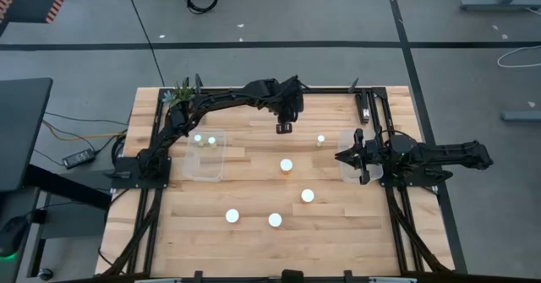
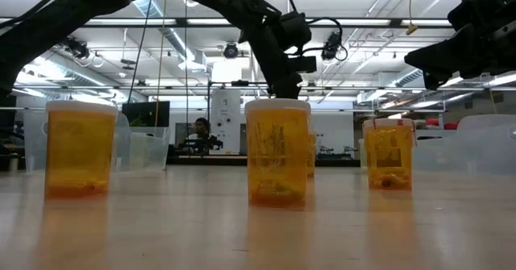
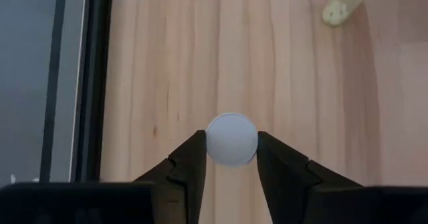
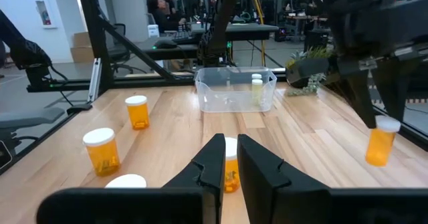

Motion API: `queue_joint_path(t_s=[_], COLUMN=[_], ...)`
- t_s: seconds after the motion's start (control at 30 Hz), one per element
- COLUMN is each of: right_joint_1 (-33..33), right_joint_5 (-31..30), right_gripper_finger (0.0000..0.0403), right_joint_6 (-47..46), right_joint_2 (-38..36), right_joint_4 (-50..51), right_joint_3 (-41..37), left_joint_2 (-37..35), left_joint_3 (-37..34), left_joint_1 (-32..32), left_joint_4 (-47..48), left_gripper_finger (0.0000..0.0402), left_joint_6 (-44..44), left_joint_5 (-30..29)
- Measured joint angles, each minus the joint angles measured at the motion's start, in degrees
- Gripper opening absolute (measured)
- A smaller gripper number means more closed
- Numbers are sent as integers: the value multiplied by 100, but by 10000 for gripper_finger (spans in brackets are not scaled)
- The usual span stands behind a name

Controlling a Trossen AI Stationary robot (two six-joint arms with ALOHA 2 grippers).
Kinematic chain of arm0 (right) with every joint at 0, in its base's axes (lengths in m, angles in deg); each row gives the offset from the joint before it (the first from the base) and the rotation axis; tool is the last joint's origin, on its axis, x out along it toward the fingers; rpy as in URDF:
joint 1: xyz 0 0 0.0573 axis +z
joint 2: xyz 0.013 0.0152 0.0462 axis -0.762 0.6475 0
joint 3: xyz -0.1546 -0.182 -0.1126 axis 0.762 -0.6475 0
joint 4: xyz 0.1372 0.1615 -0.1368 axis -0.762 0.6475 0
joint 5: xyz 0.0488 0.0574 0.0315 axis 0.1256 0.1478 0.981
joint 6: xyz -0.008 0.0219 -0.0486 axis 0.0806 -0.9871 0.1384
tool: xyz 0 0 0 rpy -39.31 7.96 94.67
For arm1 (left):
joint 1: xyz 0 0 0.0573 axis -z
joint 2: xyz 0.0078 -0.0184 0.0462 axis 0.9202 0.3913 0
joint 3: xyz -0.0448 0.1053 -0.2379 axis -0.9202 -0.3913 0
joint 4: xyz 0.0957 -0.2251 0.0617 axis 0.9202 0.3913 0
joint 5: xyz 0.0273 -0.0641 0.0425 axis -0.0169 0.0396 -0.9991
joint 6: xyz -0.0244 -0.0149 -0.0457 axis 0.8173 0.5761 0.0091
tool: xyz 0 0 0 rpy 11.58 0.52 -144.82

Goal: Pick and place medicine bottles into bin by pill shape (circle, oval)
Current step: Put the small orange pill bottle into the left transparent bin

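My left gripper (image 1: 285,127) is over the far middle of the table, shut on one medicine bottle (image 4: 378,149) with an orange body and a white cap (image 3: 231,139). Several other medicine bottles stand upright on the wood: one (image 1: 286,165) at the centre, one (image 1: 308,196) to its near right, two (image 1: 232,216) (image 1: 275,220) closer to the near edge, and a small one (image 1: 321,138) at the far right. Two more (image 1: 205,139) stand inside the clear bin (image 1: 205,169) on the left. My right gripper (image 1: 340,156) waits shut at the right side. My left gripper pinches the bottle's round white cap (image 3: 214,144) between its two fingers (image 3: 190,167), one on either side of the rim. The fingers come from above, slanting down. The bottle hangs upright below them, its orange body just off the wood in the right wrist view.
A second clear bin (image 1: 348,175) sits at the right, beside my right gripper. A green potted plant (image 1: 180,93) stands at the far left corner. Black frame rails (image 1: 380,114) run along the table's sides. Bare wood lies between the centre bottles and the left bin.
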Motion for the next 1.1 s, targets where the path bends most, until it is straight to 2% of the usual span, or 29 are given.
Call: queue_joint_path(t_s=[1.1], right_joint_1=[2], right_joint_5=[0], right_gripper_finger=[46], right_joint_6=[-1], right_joint_2=[0], right_joint_4=[2], right_joint_3=[0], left_joint_2=[-160], left_joint_3=[76], left_joint_1=[222], left_joint_4=[2266], left_gripper_finger=[126], left_joint_6=[1292], left_joint_5=[129])
